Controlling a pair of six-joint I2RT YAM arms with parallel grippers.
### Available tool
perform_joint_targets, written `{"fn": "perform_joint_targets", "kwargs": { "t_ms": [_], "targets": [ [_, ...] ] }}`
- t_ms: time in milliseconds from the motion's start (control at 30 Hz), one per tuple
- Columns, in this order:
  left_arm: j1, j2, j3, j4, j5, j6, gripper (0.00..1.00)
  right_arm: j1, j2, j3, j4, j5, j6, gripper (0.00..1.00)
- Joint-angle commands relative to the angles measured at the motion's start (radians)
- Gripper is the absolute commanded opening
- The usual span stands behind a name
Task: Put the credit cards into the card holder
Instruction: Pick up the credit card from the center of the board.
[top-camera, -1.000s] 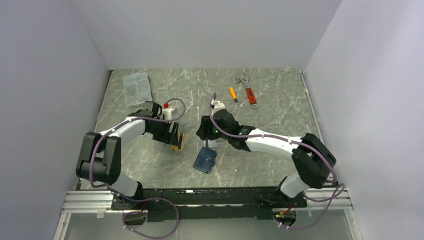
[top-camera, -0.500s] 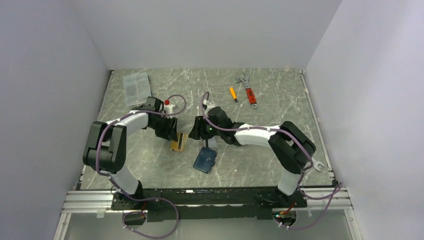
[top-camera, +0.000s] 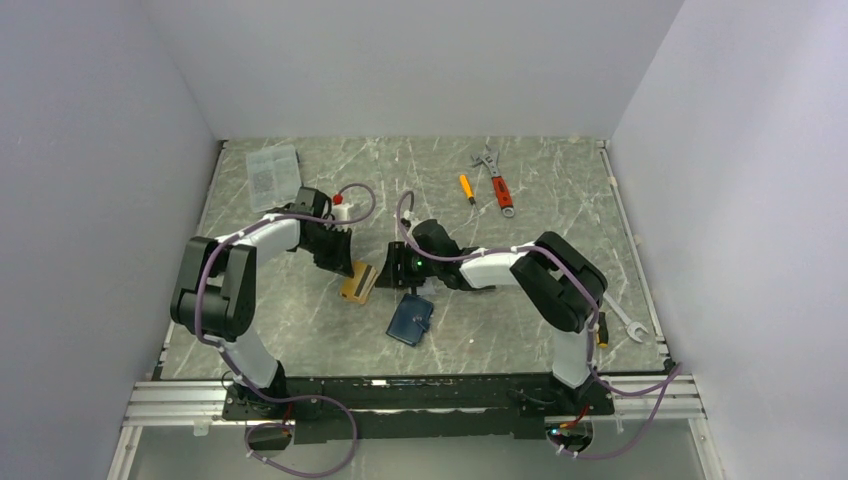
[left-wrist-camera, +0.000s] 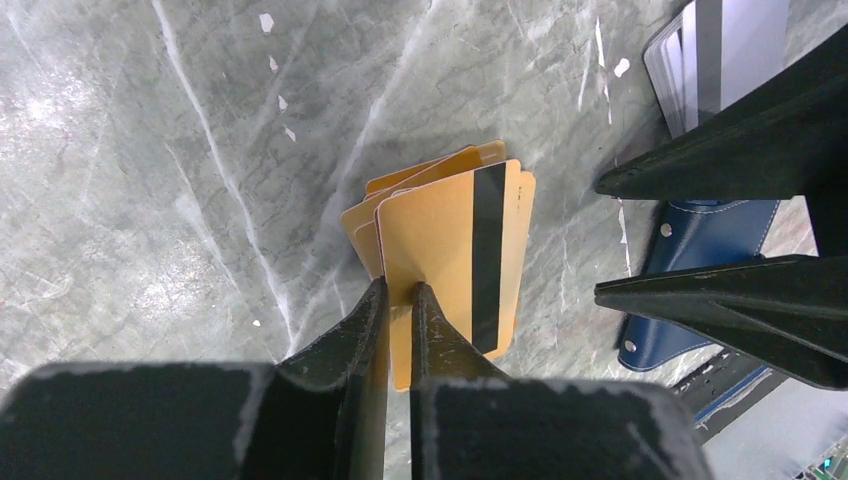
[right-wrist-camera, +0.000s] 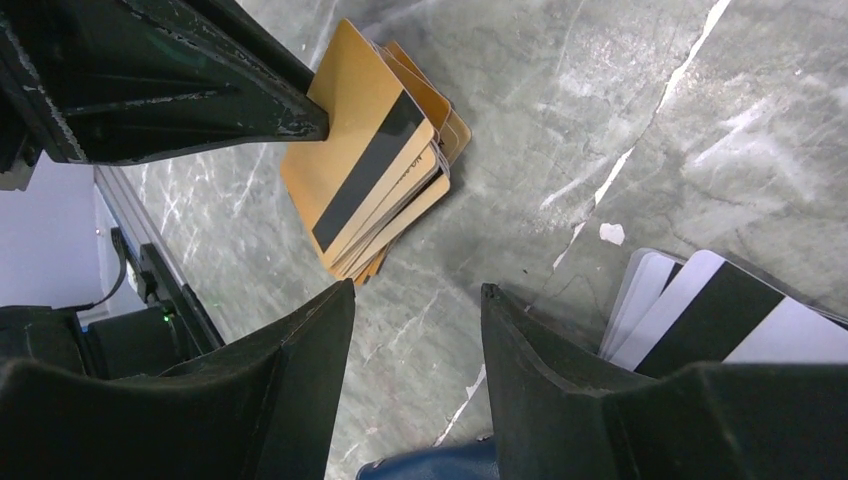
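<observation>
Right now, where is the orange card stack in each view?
Top external: orange card stack just left of centre.
Left wrist: orange card stack at centre.
Right wrist: orange card stack upper left of centre.
Shared landmark: navy card holder near it.

Seen from above, a stack of cards (top-camera: 358, 283) lies mid-frame on the table (top-camera: 300, 335), between the left gripper (left-wrist-camera: 399, 288) at its upper left and the right gripper (right-wrist-camera: 416, 290) at its right. A second pile of cards (right-wrist-camera: 690, 300) lies right of the stack. The card holder (top-camera: 410, 320) lies just below that pile. A plastic box (top-camera: 273, 175) sits upper left, and a screwdriver (top-camera: 466, 188) and a wrench (top-camera: 497, 182) upper right.
</observation>
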Motion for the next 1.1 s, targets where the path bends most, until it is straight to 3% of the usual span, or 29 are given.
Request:
{"fn": "perform_joint_targets", "kwargs": {
  "t_ms": [0,233,733,1067],
  "targets": [
    [0.008,-0.051,-0.003,-0.036,0.026,0.032,0.06,-0.010,0.008,0.028,0.085,-0.038,0.023,0.53],
    [0.048,-0.087,0.001,-0.052,0.233,0.035,0.01,-0.034,-0.012,-0.007,0.144,-0.071,0.043,0.54],
    [0.130,-0.099,-0.008,-0.069,0.283,0.053,0.00,-0.073,-0.012,-0.061,0.291,-0.170,0.109,0.55],
    [0.179,-0.048,-0.052,-0.042,0.467,0.060,0.00,-0.084,0.051,0.020,0.403,-0.243,0.188,0.55]
  ]
}}
